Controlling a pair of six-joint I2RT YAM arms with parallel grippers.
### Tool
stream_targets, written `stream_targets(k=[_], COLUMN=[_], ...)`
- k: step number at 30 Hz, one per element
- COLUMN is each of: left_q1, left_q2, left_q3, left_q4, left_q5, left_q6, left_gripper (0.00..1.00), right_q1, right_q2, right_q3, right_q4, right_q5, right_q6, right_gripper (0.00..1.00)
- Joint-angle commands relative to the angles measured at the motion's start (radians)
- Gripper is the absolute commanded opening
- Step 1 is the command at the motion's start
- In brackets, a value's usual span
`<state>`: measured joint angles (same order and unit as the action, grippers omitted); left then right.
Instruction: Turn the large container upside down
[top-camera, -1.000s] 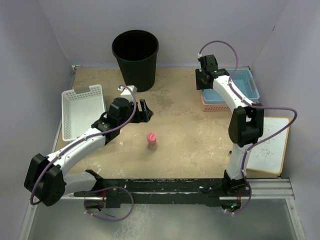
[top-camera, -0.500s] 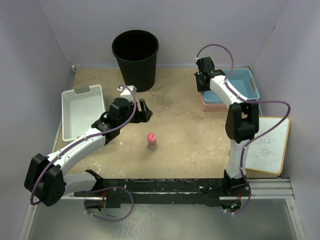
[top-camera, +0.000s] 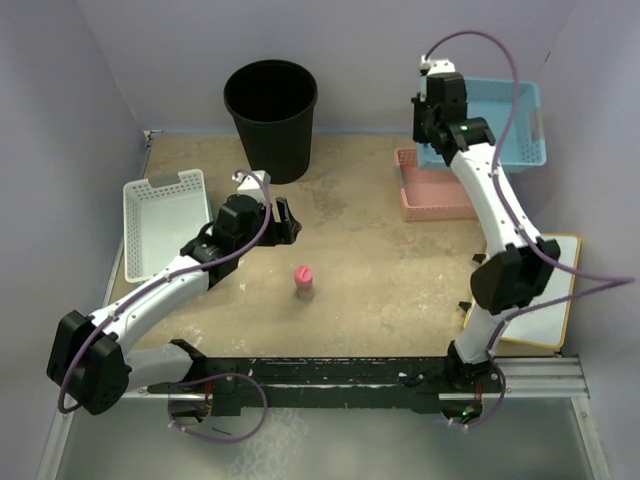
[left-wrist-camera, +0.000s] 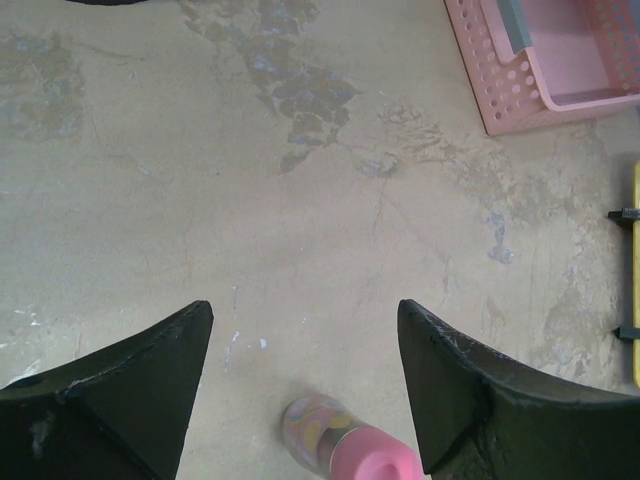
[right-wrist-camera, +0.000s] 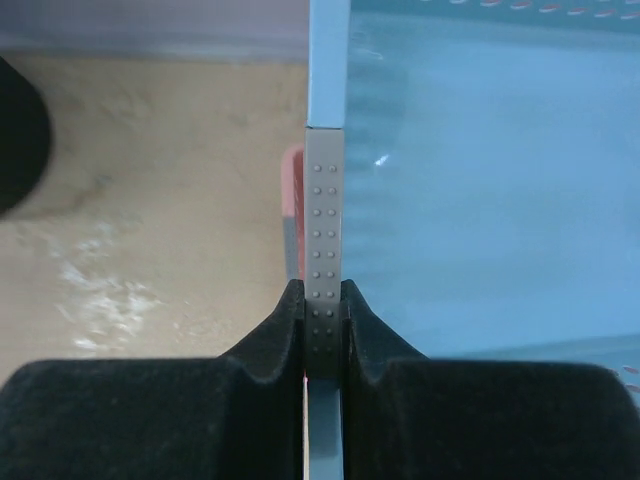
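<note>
The large container, a tall black round bin, stands upright with its mouth up at the back of the table, against the wall. My left gripper hovers open in front of it, a little to the right, with nothing between its fingers. My right gripper is at the back right, well away from the bin. It is shut on the grey studded rim strip of a blue basket, which it holds up tilted. A dark edge of the bin shows at the left of the right wrist view.
A pink basket lies on the table under the raised blue one. A white basket sits at the left edge. A small pink-capped bottle stands mid-table, just below my left fingers. A whiteboard lies at the right.
My right gripper closed on the blue basket's rim and lifted it up and to the right, off the pink basket. The left arm and the bin have not moved.
</note>
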<state>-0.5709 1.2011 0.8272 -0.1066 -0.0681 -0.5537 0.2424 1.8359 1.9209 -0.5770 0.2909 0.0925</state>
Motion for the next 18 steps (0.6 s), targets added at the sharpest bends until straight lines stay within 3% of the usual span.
stream_targets(k=[1, 4, 8, 18], left_q1=[0.002, 0.042, 0.187, 0.229], left_q2=[-0.079, -0.135, -0.147, -0.166], left_q3=[0.039, 0.029, 0.018, 0.078], left_q4=[-0.007, 0.015, 0.04, -0.045], left_q5=[-0.068, -0.102, -0.009, -0.052], left_q6=[0.013, 0.004, -0.047, -0.022], left_gripper=[0.72, 0.73, 0.73, 0.73], right_q1=[0.034, 0.084, 0.131, 0.139], right_q2=[-0.154, -0.202, -0.281, -0.45], right_q3=[0.068, 0.076, 0.047, -0.267], right_q4=[0.046, 0.041, 0.056, 0.244], right_q5=[-0.037, -0.045, -0.135, -0.752], right_q6=[-0.007, -0.013, 0.019, 0.161], right_gripper=[0.0, 0.0, 0.0, 0.0])
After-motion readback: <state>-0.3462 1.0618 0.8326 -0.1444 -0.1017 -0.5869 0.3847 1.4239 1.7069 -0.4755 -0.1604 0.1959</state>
